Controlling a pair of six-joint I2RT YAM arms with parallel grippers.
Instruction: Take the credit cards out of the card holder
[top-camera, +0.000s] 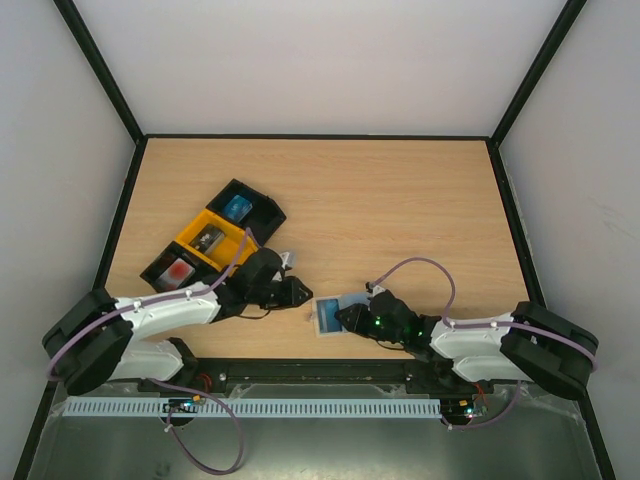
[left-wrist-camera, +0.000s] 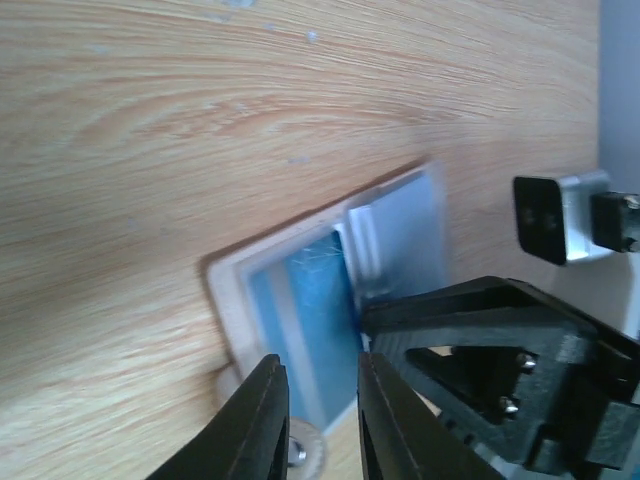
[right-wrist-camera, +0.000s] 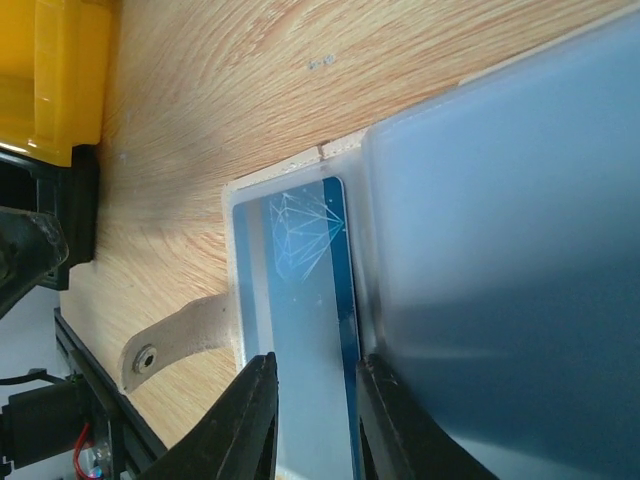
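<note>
A: Pale wooden bench (top-camera: 400, 220); the card holder (top-camera: 328, 316) lies open at its near edge, between the arms, with a blue card (right-wrist-camera: 300, 240) in its pocket.
B: The left hand (left-wrist-camera: 318, 362) grips nothing; whether the right hand (right-wrist-camera: 317, 362) grips anything, I can't tell. Pin the holder, then slide the card out flat.
</note>
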